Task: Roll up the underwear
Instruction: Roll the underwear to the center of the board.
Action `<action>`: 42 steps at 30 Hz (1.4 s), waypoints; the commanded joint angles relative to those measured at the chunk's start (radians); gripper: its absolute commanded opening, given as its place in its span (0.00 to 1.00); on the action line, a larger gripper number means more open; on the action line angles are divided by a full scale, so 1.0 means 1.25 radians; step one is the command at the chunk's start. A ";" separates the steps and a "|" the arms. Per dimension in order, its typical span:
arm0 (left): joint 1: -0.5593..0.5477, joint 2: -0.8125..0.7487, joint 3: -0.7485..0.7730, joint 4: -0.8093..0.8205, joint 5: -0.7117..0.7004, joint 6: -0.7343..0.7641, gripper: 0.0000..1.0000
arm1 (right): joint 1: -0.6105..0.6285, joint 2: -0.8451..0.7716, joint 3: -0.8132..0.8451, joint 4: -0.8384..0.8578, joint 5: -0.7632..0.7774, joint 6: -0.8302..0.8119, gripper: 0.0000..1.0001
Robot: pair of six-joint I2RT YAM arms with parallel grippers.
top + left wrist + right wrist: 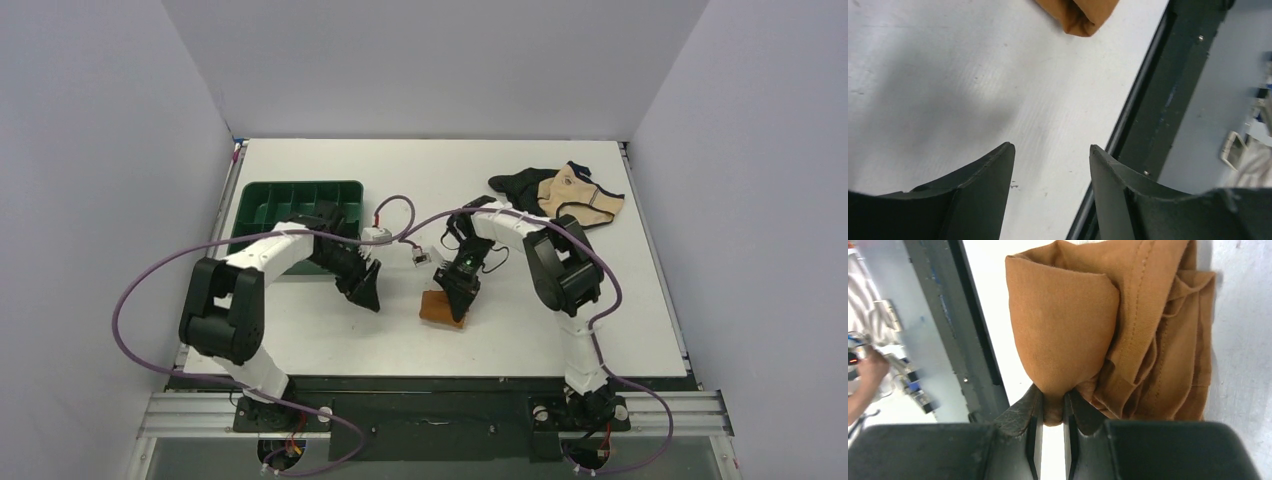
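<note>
The underwear is a small rust-brown bundle, folded over on itself, lying on the white table near its front middle. My right gripper comes down on it from behind and is shut on a fold of the fabric; the right wrist view shows the underwear pinched between the right gripper's jaws. My left gripper hovers to the left of the bundle, apart from it, open and empty. In the left wrist view only a corner of the underwear shows at the top, well ahead of the left gripper.
A dark green tray with dividers stands at the back left, partly under the left arm. A black garment and a beige garment with dark trim lie at the back right. The table's front edge runs close to the left gripper.
</note>
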 commanded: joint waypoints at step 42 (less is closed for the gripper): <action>-0.501 -0.005 -0.083 0.641 -0.343 0.158 0.84 | -0.077 0.236 0.151 -0.264 -0.117 -0.186 0.00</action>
